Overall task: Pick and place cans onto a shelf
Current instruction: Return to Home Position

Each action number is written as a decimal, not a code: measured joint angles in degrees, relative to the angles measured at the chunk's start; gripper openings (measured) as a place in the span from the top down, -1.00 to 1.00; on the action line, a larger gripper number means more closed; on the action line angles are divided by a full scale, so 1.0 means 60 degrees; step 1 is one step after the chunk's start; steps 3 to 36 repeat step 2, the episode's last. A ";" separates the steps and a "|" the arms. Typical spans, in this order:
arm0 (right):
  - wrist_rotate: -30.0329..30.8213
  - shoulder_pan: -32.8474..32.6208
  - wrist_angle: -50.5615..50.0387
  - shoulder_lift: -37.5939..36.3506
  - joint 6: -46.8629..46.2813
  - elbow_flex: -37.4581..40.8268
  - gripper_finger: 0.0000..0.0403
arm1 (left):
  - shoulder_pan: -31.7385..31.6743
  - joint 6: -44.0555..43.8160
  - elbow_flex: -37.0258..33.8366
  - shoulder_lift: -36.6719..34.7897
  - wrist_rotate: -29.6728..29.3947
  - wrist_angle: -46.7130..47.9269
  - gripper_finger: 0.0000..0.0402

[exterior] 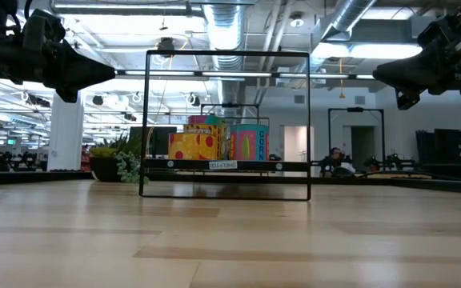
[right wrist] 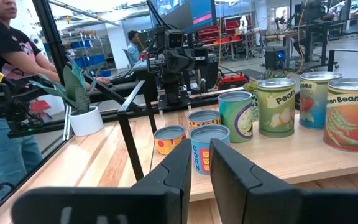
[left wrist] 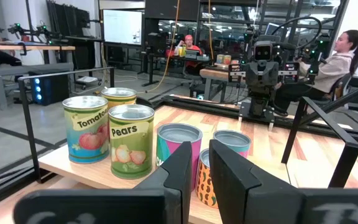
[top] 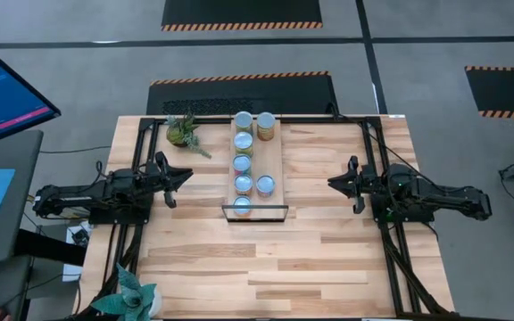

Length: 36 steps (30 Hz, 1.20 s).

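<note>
The left arm [top: 96,194] and the right arm [top: 435,198] are twins: matte black, built of chunky jointed segments. The left gripper [top: 188,176] and the right gripper [top: 332,184] each carry two flat, angular dark fingers [left wrist: 178,177]. A black camera box [left wrist: 263,51] sits on the right arm's wrist.

Low view: front cans [exterior: 194,146] hide rear ones. L wrist view: left gripper [left wrist: 200,155] blocks two labels. High view: labels too small.

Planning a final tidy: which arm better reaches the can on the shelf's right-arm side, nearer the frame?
Right. That can sits at the shelf edge facing the right gripper, nothing between; the left gripper would cross a neighbouring can.
</note>
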<state>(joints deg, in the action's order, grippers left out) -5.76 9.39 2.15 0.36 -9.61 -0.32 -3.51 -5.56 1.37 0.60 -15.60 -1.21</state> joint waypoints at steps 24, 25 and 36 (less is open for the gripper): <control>0.0000 0.0000 0.0000 0.0000 0.0000 0.0000 0.60 | 0.0000 -0.0001 0.0000 0.0001 0.0000 0.0000 0.77; 0.0000 0.0000 0.0000 0.0000 0.0000 0.0000 0.60 | 0.0000 -0.0001 0.0000 0.0001 0.0000 0.0000 0.77; 0.0000 0.0000 0.0000 0.0000 0.0000 0.0000 0.60 | 0.0000 -0.0001 0.0000 0.0001 0.0000 0.0000 0.77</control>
